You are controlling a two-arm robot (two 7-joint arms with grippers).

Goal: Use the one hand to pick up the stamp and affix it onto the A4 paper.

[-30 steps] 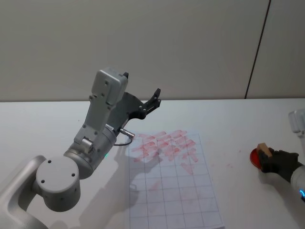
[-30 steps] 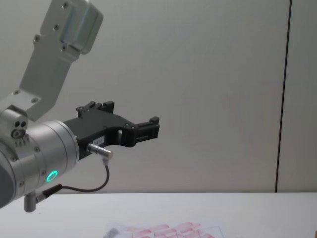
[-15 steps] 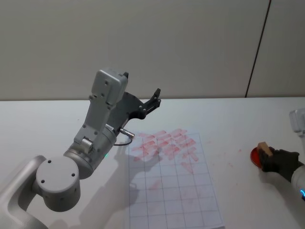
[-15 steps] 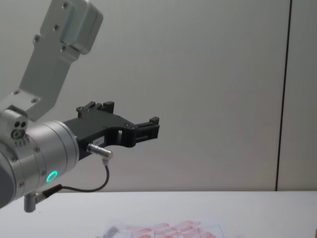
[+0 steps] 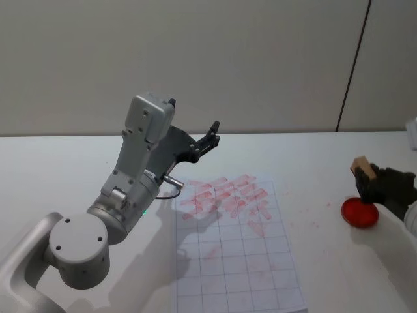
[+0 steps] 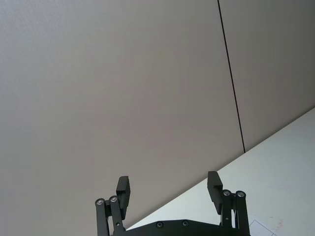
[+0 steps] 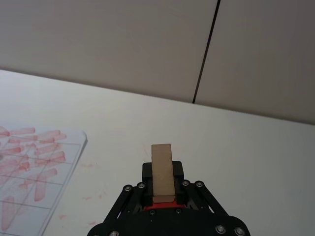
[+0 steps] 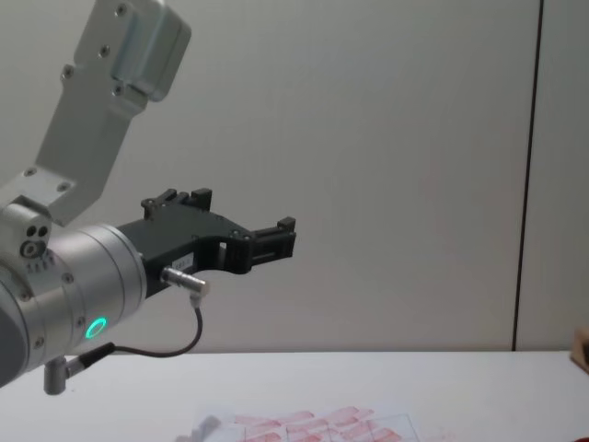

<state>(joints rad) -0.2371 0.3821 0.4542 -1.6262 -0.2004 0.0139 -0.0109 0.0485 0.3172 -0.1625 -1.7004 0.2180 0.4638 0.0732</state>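
The stamp (image 5: 362,170) is a small wooden block held in my right gripper (image 5: 371,186), which is shut on it at the table's far right, raised just above a round red ink pad (image 5: 360,212). From the right wrist view the stamp (image 7: 161,162) stands upright between the fingers of that gripper (image 7: 163,192). The A4 paper (image 5: 238,261) lies flat in the middle of the table, gridded, with red-pink stamp marks on its far half. It sits well to the left of the stamp. My left gripper (image 5: 212,133) hangs open in the air beyond the paper's far left corner.
The left arm (image 5: 133,189) rises large over the table's left side, its gripper (image 8: 276,238) pointing at the wall. Faint red smudges dot the white table (image 5: 318,195) between paper and ink pad. The paper's edge (image 7: 29,162) lies off to one side of the right gripper.
My right gripper has lifted the stamp up off the red ink pad, leaving the pad uncovered. The left arm has stayed still.
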